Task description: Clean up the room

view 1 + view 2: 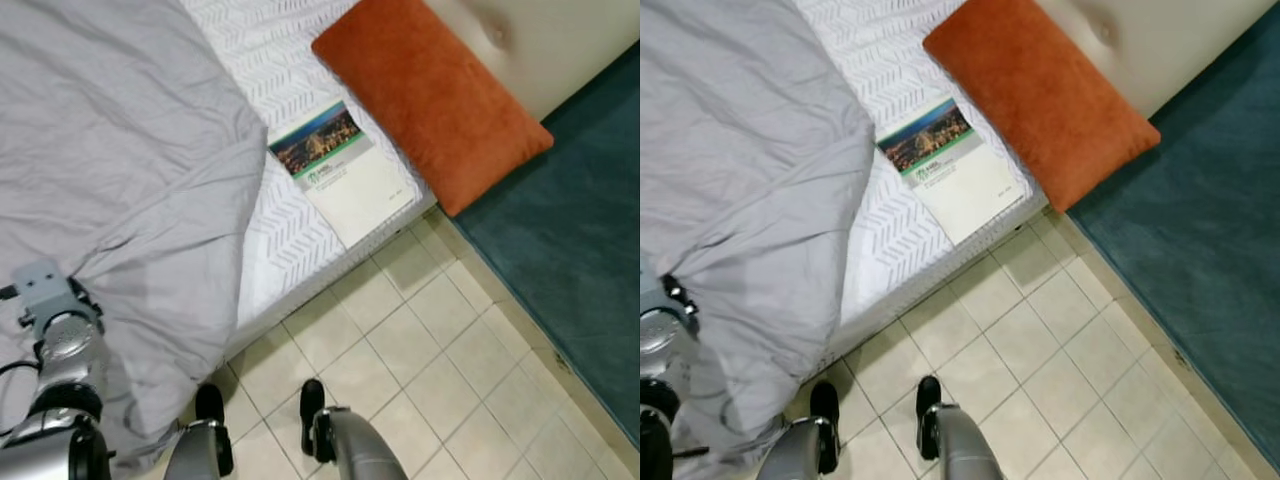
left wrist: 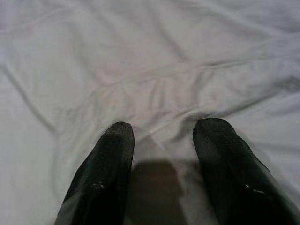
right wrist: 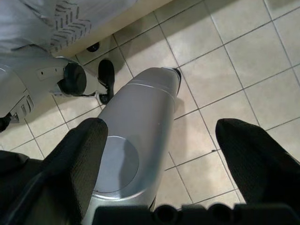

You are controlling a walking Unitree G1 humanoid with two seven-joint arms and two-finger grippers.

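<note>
A grey blanket [image 1: 110, 170] lay rumpled over the left half of the frame in the head views, covering most of a bed [image 1: 280, 60] whose white chevron-patterned sheet showed in a strip down the middle. The blanket's lower edge hung over the bed's side toward the tiled floor [image 1: 420, 370]. An orange pillow [image 1: 430, 95] sat at the upper right of the frame, tilted along the mattress edge, its lower corner overhanging the bed. Just beside it, toward the centre, a booklet [image 1: 345, 170] with a city photo on its cover lay flat on the sheet, close to the mattress edge and near the blanket's fold. A dark teal wall [image 1: 580, 230] filled the right side of the frame, beyond the tiles.

The left arm [image 1: 60, 370] showed at the lower left of the frame, against the hanging blanket. In the left wrist view the left gripper [image 2: 161, 133] had its fingers a moderate gap apart, tips resting on or just above the blanket, with nothing between them.

In the right wrist view the right gripper [image 3: 187, 140] hung with its fingers spread wide and empty, above the floor and the robot's silver leg [image 3: 136, 136].
</note>
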